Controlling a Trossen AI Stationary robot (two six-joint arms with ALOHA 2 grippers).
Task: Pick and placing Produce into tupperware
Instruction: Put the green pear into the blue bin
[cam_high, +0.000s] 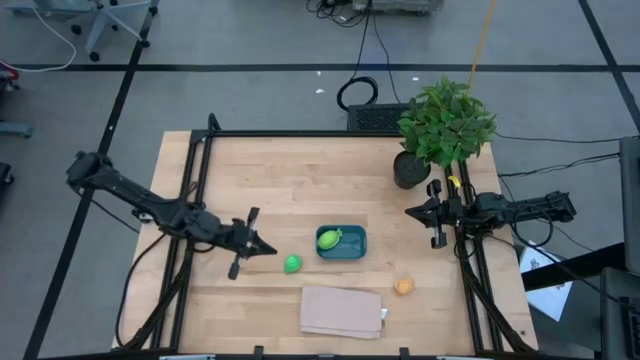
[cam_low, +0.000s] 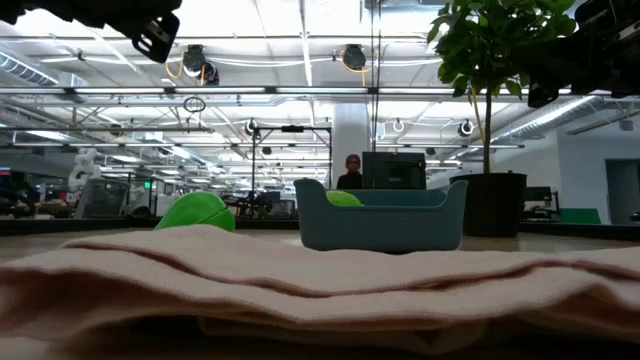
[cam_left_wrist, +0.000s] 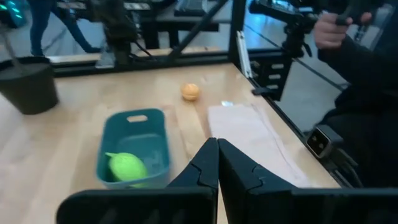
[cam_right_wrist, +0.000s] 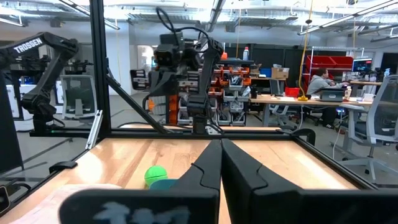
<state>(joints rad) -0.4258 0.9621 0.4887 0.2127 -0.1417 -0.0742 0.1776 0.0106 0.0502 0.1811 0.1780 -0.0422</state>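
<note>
The teal tupperware (cam_high: 352, 246) stands mid-table and holds the pale yellow-green fruit (cam_high: 329, 239), which also shows in the left wrist view (cam_left_wrist: 127, 167). The bright green fruit (cam_high: 292, 264) lies on the wood just left of the tupperware. The orange fruit (cam_high: 403, 287) lies toward the near right. My left gripper (cam_high: 268, 250) is shut and hovers left of the bright green fruit, raised above the table. My right gripper (cam_high: 410, 212) is shut and waits at the right edge, pointing at the tupperware.
A folded beige cloth (cam_high: 343, 311) lies at the near edge, in front of the tupperware. A potted plant (cam_high: 445, 125) stands at the far right corner. Black frame rails run along the table's left and right sides. A person's hand (cam_left_wrist: 328, 28) shows beyond the table.
</note>
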